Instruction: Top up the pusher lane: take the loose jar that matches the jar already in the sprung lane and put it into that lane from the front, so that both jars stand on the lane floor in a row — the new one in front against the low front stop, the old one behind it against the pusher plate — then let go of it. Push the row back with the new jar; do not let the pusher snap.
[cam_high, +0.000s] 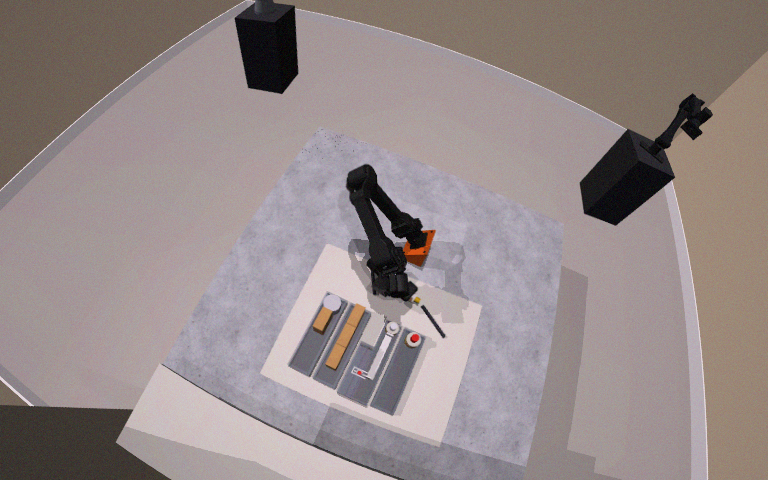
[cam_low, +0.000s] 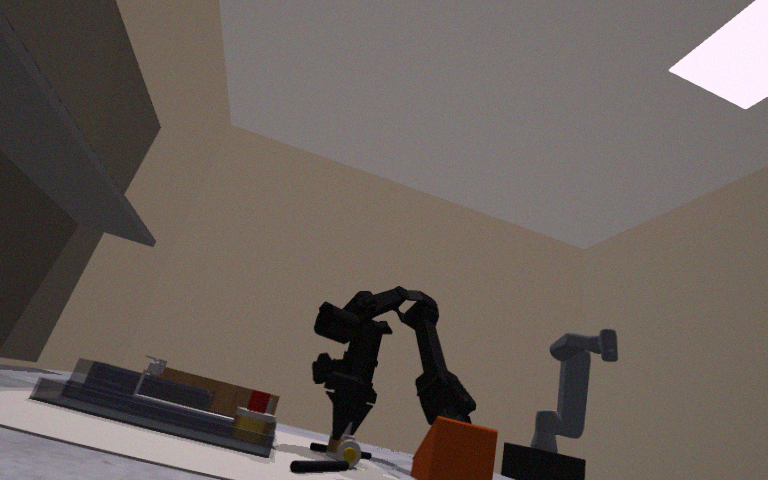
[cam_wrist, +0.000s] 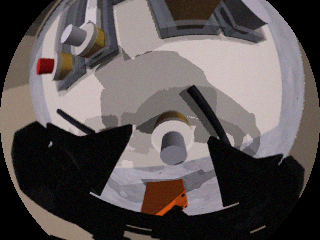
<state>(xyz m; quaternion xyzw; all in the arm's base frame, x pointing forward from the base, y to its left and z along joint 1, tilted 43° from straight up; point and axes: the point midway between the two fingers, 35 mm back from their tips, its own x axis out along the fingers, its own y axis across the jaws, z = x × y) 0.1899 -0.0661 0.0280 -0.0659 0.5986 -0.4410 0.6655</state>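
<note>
The loose jar (cam_wrist: 173, 145) (cam_low: 334, 446), with gold body, white lid and grey knob, stands upright on the pale mat. My gripper (cam_wrist: 172, 135) (cam_low: 338, 433) is wide open and points down at it, with one finger on either side in the wrist view. The top view has this jar hidden under the gripper. The matching jar (cam_wrist: 91, 40) (cam_high: 392, 328) stands at the near end of the sprung lane, with the long white pusher part (cam_high: 381, 356) behind it. A jar with a yellow end (cam_high: 416, 300) (cam_low: 349, 454) lies on its side close by; the left finger hides it in the wrist view.
A red-knobbed jar (cam_high: 413, 340) (cam_wrist: 62, 66) stands in the neighbouring lane. Tan blocks (cam_high: 345, 336) and a pale round thing (cam_high: 332, 303) occupy other lanes. Dark rods (cam_high: 433, 321) (cam_wrist: 207, 110) lie on the mat either side of the loose jar. An orange block (cam_high: 420, 254) (cam_low: 455, 450) (cam_wrist: 162, 195) is near the arm's base.
</note>
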